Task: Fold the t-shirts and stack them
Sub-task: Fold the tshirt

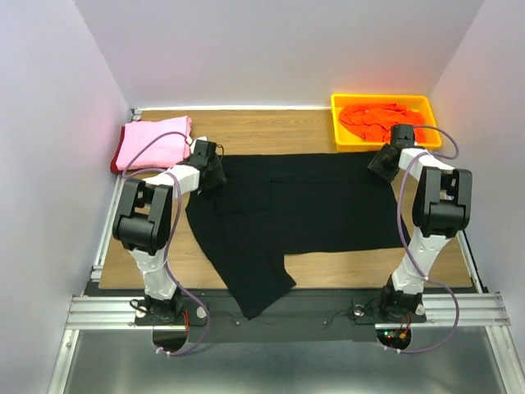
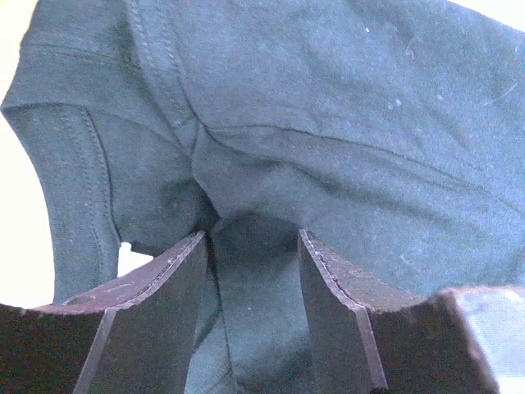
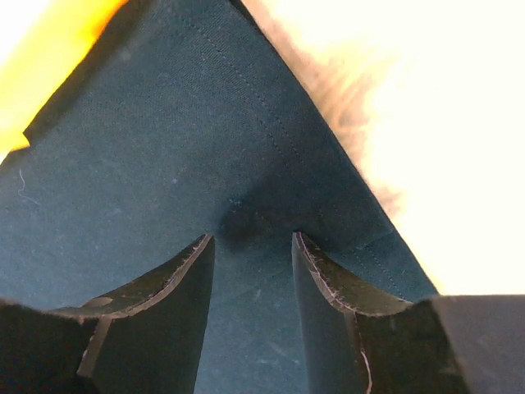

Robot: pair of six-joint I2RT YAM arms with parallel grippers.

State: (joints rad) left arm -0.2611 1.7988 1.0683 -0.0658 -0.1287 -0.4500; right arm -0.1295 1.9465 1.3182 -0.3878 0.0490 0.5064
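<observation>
Black t-shirt [image 1: 303,205] lies spread flat across the middle of the bench [image 1: 271,127], with one flap trailing over the near edge. Left fingers [image 1: 209,164] are at its far-left corner and right fingers [image 1: 384,162] at its far-right corner. In the wrist views both pairs are parted over cloth. The left fingers [image 2: 250,238] have a bunched, seamed fold beneath them. The right fingers [image 3: 250,238] are over nearly flat cloth near a stitched hem.

Pink t-shirt [image 1: 152,144] sits folded at the far-left corner. Orange t-shirt [image 1: 381,119] is crumpled in the yellow tray [image 1: 338,123] at the far-right corner.

Handling, judged: the cloth is light, limp and non-slippery and will sag and crease, so it is best held at corners or hems with both arms moving evenly.

No brand, label or readable writing visible.
</observation>
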